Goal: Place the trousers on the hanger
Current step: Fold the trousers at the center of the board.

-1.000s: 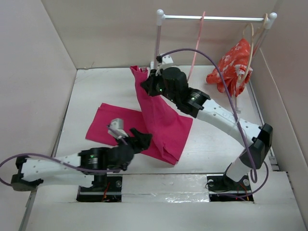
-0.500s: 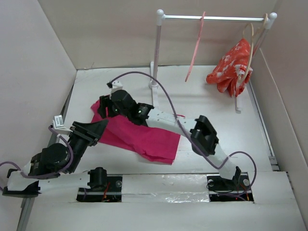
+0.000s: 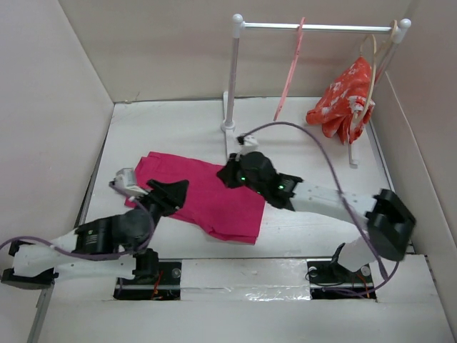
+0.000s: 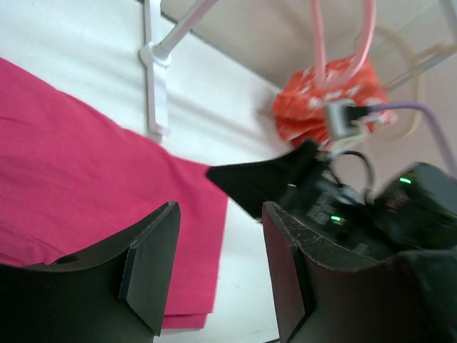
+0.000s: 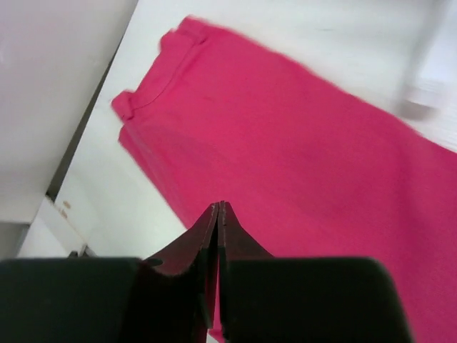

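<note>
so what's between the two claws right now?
Only trousers cloth. In the top view the left claw and right claw both sit over the flat garment, pink fabric filling the gap; the left wrist view agrees.

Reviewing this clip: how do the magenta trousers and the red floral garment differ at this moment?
The trousers lie spread on the table, while the floral garment hangs bunched under the rail. The trousers are plain magenta; the floral garment is red-orange with white markings. In the top view the trousers look the larger piece. Both are soft cloth, and neither is on the salmon-pink hanger.
</note>
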Controlling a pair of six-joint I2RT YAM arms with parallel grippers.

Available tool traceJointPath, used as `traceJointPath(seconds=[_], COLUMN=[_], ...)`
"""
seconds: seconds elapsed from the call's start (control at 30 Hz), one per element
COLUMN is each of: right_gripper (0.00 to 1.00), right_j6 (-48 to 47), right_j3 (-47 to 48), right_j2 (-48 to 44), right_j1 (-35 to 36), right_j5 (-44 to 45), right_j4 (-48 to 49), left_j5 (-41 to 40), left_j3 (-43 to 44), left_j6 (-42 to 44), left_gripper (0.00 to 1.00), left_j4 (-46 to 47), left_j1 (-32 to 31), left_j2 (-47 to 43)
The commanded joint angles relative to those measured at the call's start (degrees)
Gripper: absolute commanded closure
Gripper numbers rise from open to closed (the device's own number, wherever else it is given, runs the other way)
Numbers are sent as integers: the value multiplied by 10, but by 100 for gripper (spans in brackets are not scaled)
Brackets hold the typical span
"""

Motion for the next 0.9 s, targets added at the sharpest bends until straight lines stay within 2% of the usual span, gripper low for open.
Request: traceJointPath(seconds=[0.0,0.03,0.07,0.13,0.23,0.33,0.37,0.43,0.5,0.6,0.63,0.67,0.7,0.73,0.8,0.87], right_gripper=[91,71,57,38,36,36,37,39,40,41,42,46,54,82,96,100], right_j6=[41,52,65,99,142,178,178,182,183,176,173,173,176,177,176,156], right_j3=[-140,-212,-243,-321,-387,-461,-491,-514,-503,-494,-491,-490,-490,-494,-503,-510], right_j2=[-99,-124,-170,-210,-276,-306,-306,-288,-267,-215,-202,-178,-167,-160,-167,-193], right_j1=[-9,-16,-25,-30,-31,-31,-31,-31,-19,-6,-6,-11,-16,-23,-57,-87], right_j5=[57,65,69,71,69,57,39,5,-28,-35,-42,-55,-58,-60,-62,-66], right_j4=[59,58,46,34,23,47,88,150,159,189,201,212,231,235,232,212], left_j5=[-4,-1,6,18,50,125,162,191,221,287,309,345,357,370,418,466], left_j3=[-15,-17,-19,-16,-2,-6,-10,-15,-19,-49,-73,-87,-100,-121,-135,-156], left_j6=[14,23,34,66,92,113,122,117,106,95,92,88,85,81,79,73], left_gripper=[53,53,53,53,53,53,53,53,53,52,52,51,50,50,50,50], left_j4=[63,101,123,181,233,282,315,323,319,335,344,367,381,390,409,421], left_j1=[-1,-1,-1,-1,21,72,87,141,181,287,347,372,393,415,474,525], left_j2=[117,142,164,233,314,375,386,417,427,421,417,413,410,410,416,430])
